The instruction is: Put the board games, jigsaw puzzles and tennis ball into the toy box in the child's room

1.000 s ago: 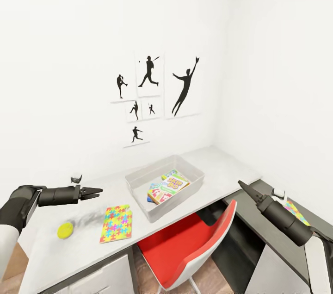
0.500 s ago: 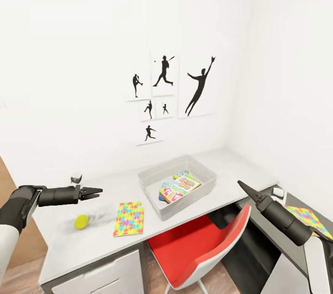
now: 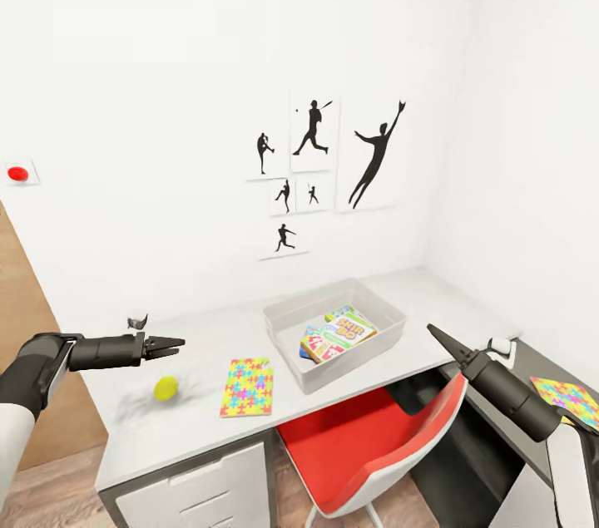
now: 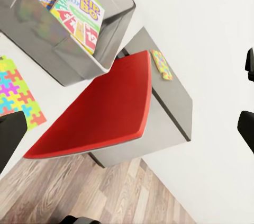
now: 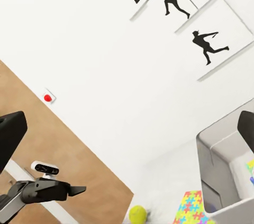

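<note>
My left end effector point(image 3: 164, 342) has its fingers spread wide open and holds nothing; it hangs above the bench point(image 3: 200, 436), with the arm stretched level from my left side toward the middle of the scene. My right end effector point(image 3: 439, 338) is also wide open and empty, its arm rising at a slant from my lower right, the tip pointing up and to the left, near the toy box's corner.

The tennis ball point(image 3: 166, 387) lies on the bench just below and beside my left end effector, not touching it. Next to it a jigsaw puzzle point(image 3: 248, 386) lies flat, its long axis running from the bench's front edge toward the wall. The toy box point(image 3: 287, 321), a grey open bin, sits further right on the bench, set at an angle, with board games point(image 3: 338, 334) lying flat inside it. A second jigsaw puzzle point(image 3: 569, 397) lies on the darker bench at my right, near my right arm. A red chair point(image 3: 366, 445) stands tucked under the bench below the toy box. Silhouette posters point(image 3: 329, 158) of athletes hang on the wall above.
</note>
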